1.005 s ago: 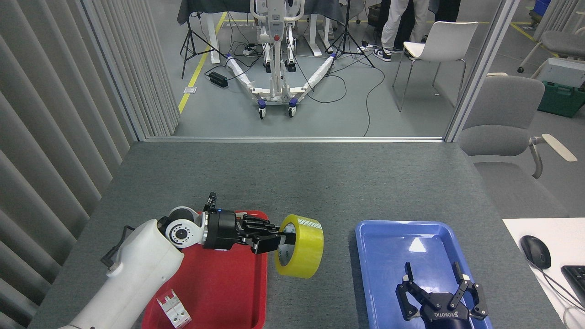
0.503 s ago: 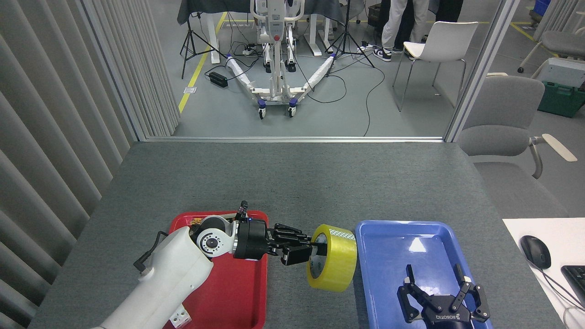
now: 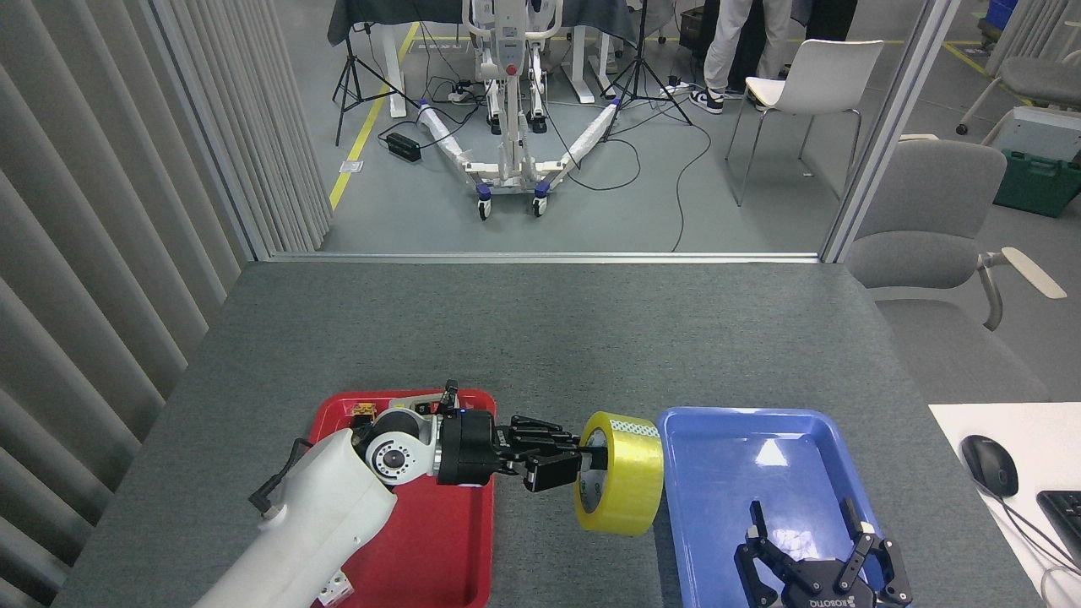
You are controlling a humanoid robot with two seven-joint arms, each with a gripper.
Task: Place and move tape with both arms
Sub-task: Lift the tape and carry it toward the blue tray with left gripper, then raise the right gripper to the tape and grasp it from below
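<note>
The tape [image 3: 623,475], a wide yellow roll with a white core, hangs on edge between the red tray and the blue tray [image 3: 726,431], close to the blue tray's left rim. My left gripper [image 3: 574,460] reaches in from the left over the red tray [image 3: 431,540] and is shut on the tape, with fingers on its rim and into its core. My right gripper [image 3: 806,540] stands open low over the near part of the blue tray, its fingers pointing away from me, nothing between them.
A small white part [image 3: 336,587] lies at the red tray's near edge and a small yellow item [image 3: 363,411] at its far corner. A mouse [image 3: 988,464] and keyboard [image 3: 1066,511] sit on a white desk at right. Grey chair [image 3: 929,228] beyond the table.
My left arm has carried the tape to the right, from beside the red tray to the blue tray's left rim. My right gripper has drawn back slightly toward me.
</note>
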